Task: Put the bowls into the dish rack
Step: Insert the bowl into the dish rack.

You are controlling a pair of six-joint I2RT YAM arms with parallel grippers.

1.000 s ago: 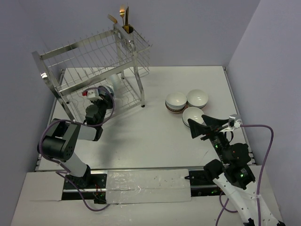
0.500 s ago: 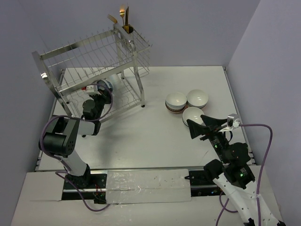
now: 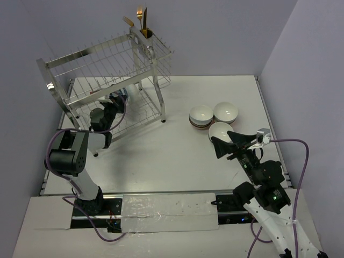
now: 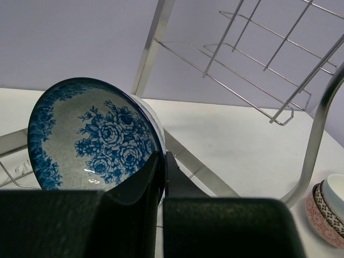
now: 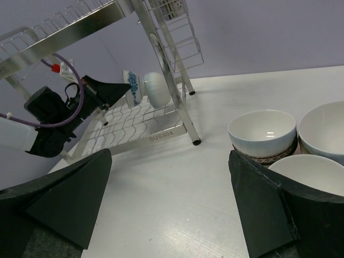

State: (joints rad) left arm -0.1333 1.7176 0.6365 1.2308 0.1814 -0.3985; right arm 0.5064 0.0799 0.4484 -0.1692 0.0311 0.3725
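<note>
White tabletop (image 3: pixel 177 161) carries the dish rack (image 3: pixel 88 54), a blue-flowered bowl (image 4: pixel 91 140) upright inside.

The top camera sits high behind me and looks down and forward over the whole white surface (image 3: pixel 177 156), with the dish rack (image 3: pixel 107 64) far left. My left wrist camera looks along my fingers (image 4: pixel 140 185) from very close under the rack's wires, a blue floral bowl (image 4: pixel 91 140) filling its left half. My right wrist camera looks low across the surface toward that rack, well apart from it. It shares the rack and the white bowls (image 5: pixel 262 131) with the top view.
</note>
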